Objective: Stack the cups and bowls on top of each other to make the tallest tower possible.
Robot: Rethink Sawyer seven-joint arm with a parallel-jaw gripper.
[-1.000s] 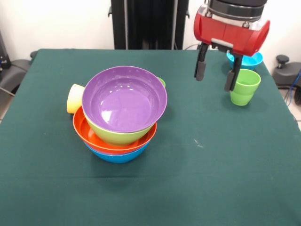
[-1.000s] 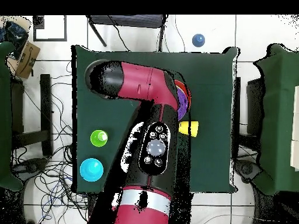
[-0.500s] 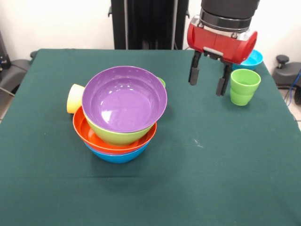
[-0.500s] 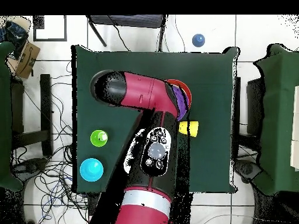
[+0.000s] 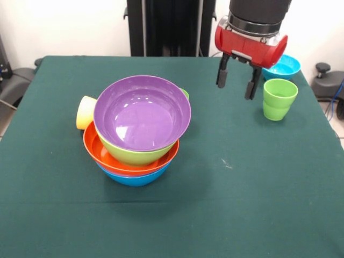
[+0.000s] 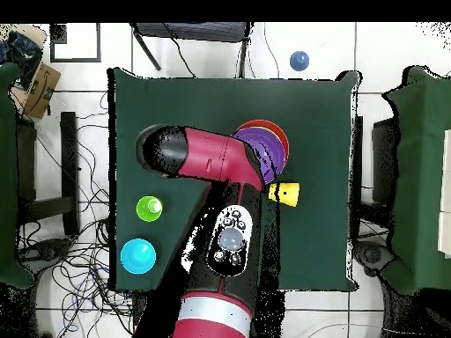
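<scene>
The tower (image 5: pixel 137 129) is a nested pile of bowls on the green cloth: blue lowest, orange, lime green, then the purple bowl (image 5: pixel 142 113) (image 6: pixel 264 151) on top. A yellow cup (image 5: pixel 85 112) (image 6: pixel 284 193) lies on its side against the pile's left in the front view. A light green cup (image 5: pixel 279 99) (image 6: pixel 149 209) stands upright at the right, with a turquoise bowl (image 5: pixel 283 66) (image 6: pixel 138 255) behind it. My gripper (image 5: pixel 235 81) hangs open and empty above the cloth, left of the light green cup and apart from it.
The red arm (image 6: pixel 220 220) crosses the middle of the overhead view and hides part of the pile. Chairs and cables surround the table (image 5: pixel 242 204). A small blue ball (image 6: pixel 299 61) lies on the floor beyond the table.
The gripper has moved left and come down closer to the light green cup, toward the table's far side. The cups and bowls have not moved.
</scene>
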